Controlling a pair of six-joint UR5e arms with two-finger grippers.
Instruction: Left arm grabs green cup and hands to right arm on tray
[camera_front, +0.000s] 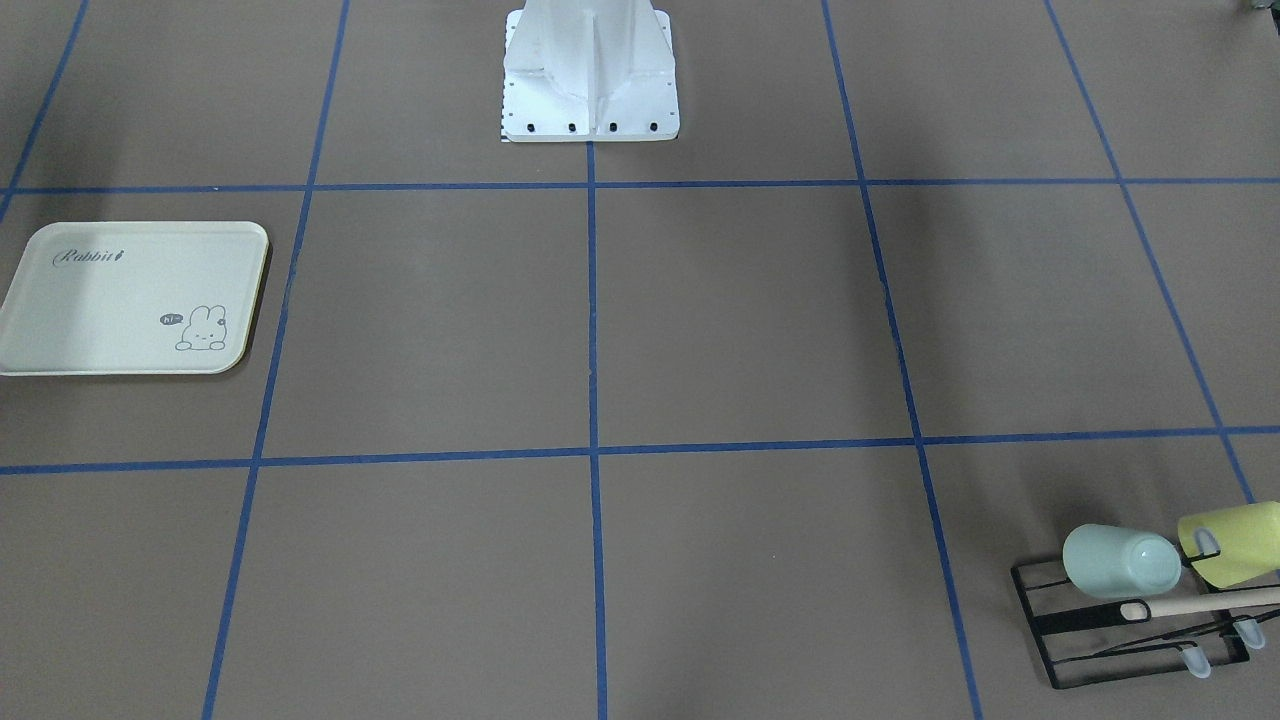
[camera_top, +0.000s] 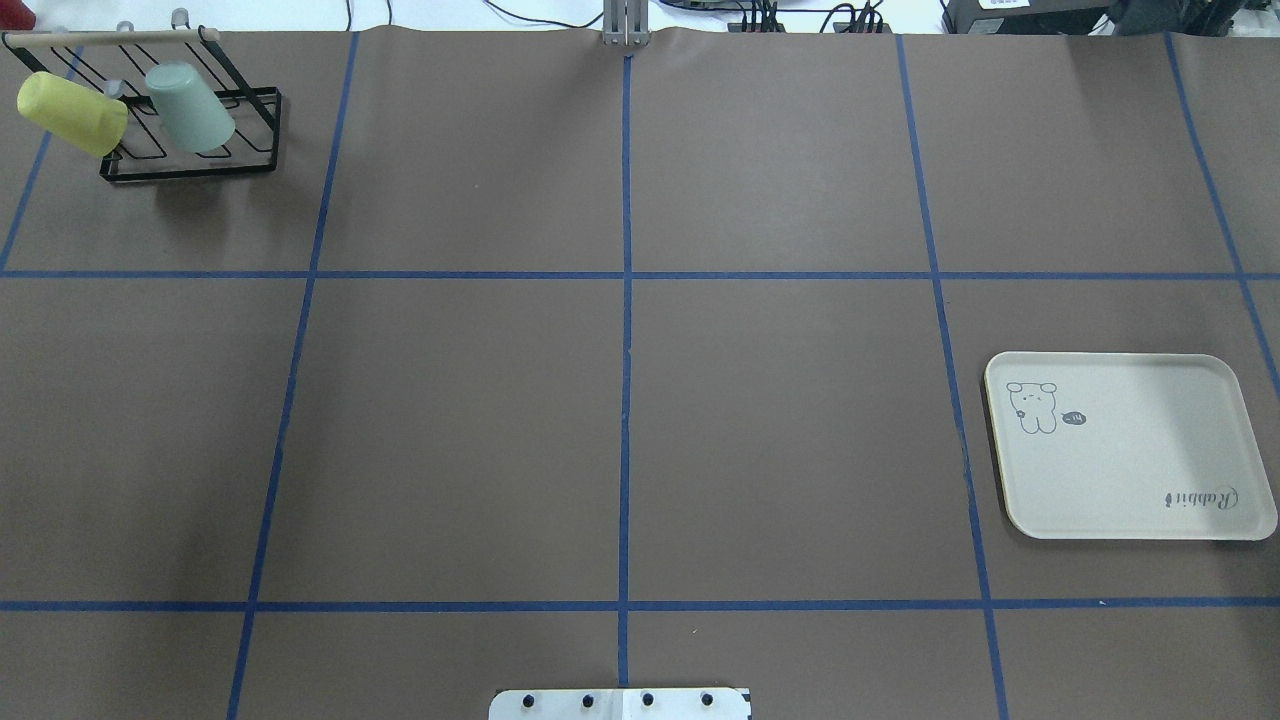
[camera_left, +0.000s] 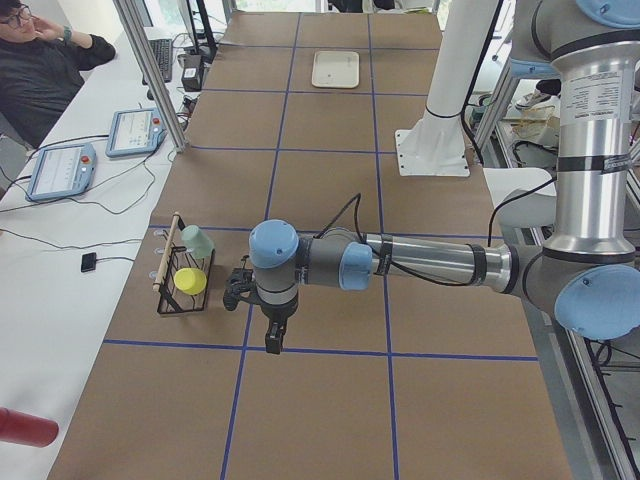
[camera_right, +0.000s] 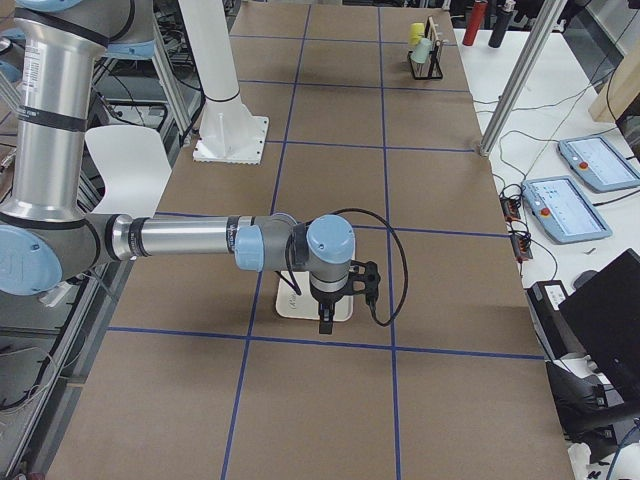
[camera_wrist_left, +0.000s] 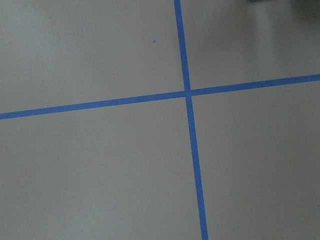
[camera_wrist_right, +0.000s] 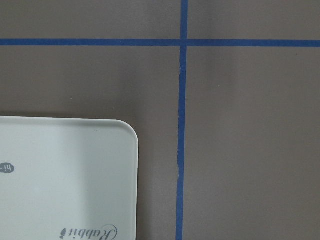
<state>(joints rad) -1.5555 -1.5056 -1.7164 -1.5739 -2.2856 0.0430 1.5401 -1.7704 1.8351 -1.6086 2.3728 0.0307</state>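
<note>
currently left arm (camera_left: 420, 263), right arm (camera_right: 185, 238) outstretched; end effectors (camera_left: 272, 345) (camera_right: 325, 326) seemingly downward, aperture cannot tell.

Soft even light falling from above on the brown table (camera_top: 450, 430), faint broad shadows lying across it, shadow pooling beside the black wire rack (camera_top: 190, 172), the tray (camera_top: 1120, 470) catching a paler patch, left wrist view running slightly soft

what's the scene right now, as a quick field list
green cup: tilted on the black wire rack, beside the yellow-green cup, ungrasped
tray: flat on the table, holding nothing
left gripper: points down near the rack, clear of the cup; open or shut unclear
right gripper: points down by the tray; open or shut unclear
stage: grab not yet begun
</note>
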